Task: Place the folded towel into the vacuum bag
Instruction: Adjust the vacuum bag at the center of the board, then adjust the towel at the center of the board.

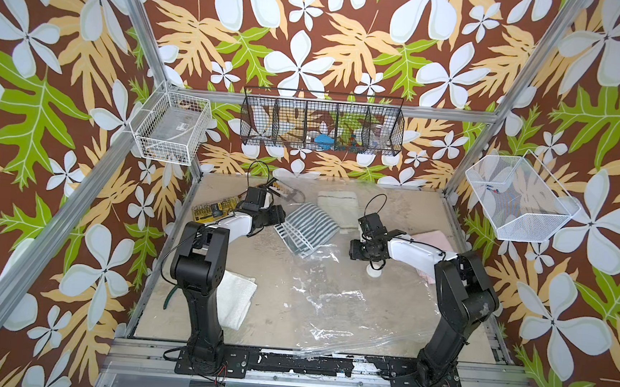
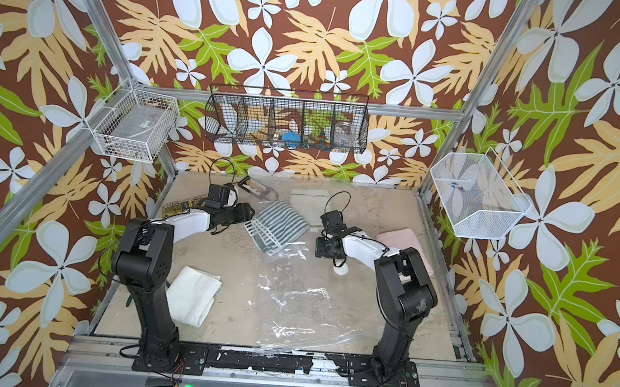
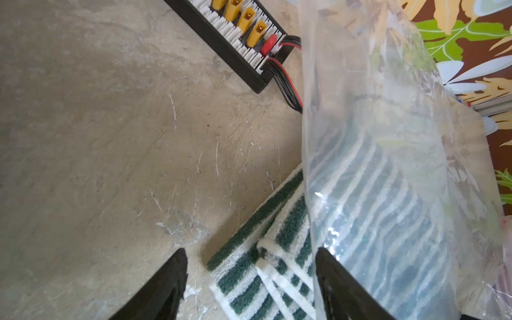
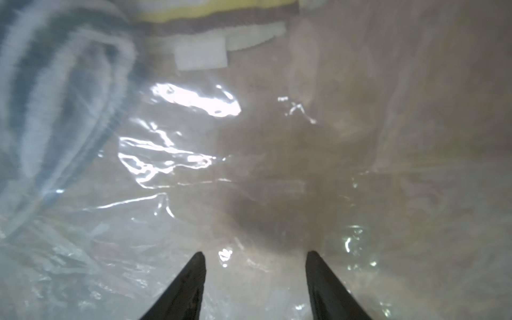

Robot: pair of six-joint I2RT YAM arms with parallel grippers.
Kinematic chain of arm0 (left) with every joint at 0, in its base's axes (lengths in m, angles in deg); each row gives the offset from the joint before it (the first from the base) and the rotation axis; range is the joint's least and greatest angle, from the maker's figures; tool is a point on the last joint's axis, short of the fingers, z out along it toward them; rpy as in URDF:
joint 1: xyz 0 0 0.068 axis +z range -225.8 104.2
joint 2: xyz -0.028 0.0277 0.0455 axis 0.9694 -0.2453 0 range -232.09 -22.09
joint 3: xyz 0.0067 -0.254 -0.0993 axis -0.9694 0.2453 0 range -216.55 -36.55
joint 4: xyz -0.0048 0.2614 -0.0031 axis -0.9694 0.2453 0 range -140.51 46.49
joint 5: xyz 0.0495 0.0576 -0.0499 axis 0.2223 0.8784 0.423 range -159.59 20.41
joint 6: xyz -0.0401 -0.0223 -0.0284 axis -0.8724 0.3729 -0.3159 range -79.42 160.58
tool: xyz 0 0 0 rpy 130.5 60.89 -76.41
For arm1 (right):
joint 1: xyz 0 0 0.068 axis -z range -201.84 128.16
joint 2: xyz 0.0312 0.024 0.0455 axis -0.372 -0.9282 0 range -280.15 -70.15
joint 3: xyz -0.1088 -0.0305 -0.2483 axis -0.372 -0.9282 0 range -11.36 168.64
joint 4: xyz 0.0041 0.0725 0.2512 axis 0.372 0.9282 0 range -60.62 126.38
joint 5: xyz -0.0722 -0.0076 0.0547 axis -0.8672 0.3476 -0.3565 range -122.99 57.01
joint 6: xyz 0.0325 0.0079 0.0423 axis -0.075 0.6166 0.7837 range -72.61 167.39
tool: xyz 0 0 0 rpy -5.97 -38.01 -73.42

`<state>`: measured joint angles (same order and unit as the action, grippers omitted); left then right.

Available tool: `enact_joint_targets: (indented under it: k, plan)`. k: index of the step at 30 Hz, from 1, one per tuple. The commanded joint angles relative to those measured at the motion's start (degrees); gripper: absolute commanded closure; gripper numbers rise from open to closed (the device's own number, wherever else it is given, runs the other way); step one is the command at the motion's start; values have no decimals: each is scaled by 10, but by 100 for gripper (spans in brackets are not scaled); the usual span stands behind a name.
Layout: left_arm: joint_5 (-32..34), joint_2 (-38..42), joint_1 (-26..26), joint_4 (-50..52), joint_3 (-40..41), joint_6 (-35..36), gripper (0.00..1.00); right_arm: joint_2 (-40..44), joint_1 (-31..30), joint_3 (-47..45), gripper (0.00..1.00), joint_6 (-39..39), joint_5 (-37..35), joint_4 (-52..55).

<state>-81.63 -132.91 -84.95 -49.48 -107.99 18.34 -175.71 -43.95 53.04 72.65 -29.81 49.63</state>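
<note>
The folded towel (image 1: pixel 308 226) (image 2: pixel 280 224), green with white stripes, lies mid-table. In the left wrist view, film of the clear vacuum bag (image 3: pixel 388 171) covers most of it, and a bare corner (image 3: pixel 249 266) sticks out. The bag (image 1: pixel 331 300) spreads towards the front edge, with its white valve disc (image 1: pixel 374 272) below my right arm. My left gripper (image 1: pixel 280 217) (image 3: pixel 250 257) is open, its jaws on either side of the bare corner, one finger against the film's edge. My right gripper (image 1: pixel 357 251) (image 4: pixel 256 255) is open just above the bag film, holding nothing.
A white towel (image 1: pixel 235 299) lies front left beside the left arm's base. A cream towel (image 1: pixel 337 204) is at the back, a pink one (image 1: pixel 432 244) under the right arm. A black board with yellow connectors (image 3: pixel 238 30) sits back left. Wire baskets (image 1: pixel 321 122) hang on the walls.
</note>
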Motion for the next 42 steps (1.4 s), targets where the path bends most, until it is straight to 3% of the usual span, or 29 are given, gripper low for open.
enact_joint_targets:
  k: [1,4,8,14,19,24,27,30,32,35,42]
  plan:
    - [23,24,9,-3,13,19,25,-25,48,-18,41,-9,5,-7]
    - [25,45,23,-6,30,4,25,-36,89,-38,41,-8,9,-25]
    - [17,60,36,-45,66,-23,26,-41,100,-39,41,-5,22,-32]
    - [-88,-25,12,-8,-18,-4,25,-32,100,-35,42,-4,34,-26]
    - [-61,-76,-8,65,-91,47,24,-16,100,-38,42,-2,37,-25]
    - [15,-113,-19,143,-130,80,30,-6,100,-38,43,0,39,-24]
    - [40,-109,-29,147,-119,82,39,-5,100,-36,43,0,39,-23]
    - [21,-100,-38,133,-100,68,53,-9,100,-35,43,1,38,-24]
    - [44,-90,-44,146,-90,60,67,-10,100,-32,44,2,35,-22]
    - [73,-53,-43,175,-44,54,79,-9,100,-23,44,2,28,-19]
    - [129,124,-43,203,165,-8,81,-32,102,21,44,-7,-29,3]
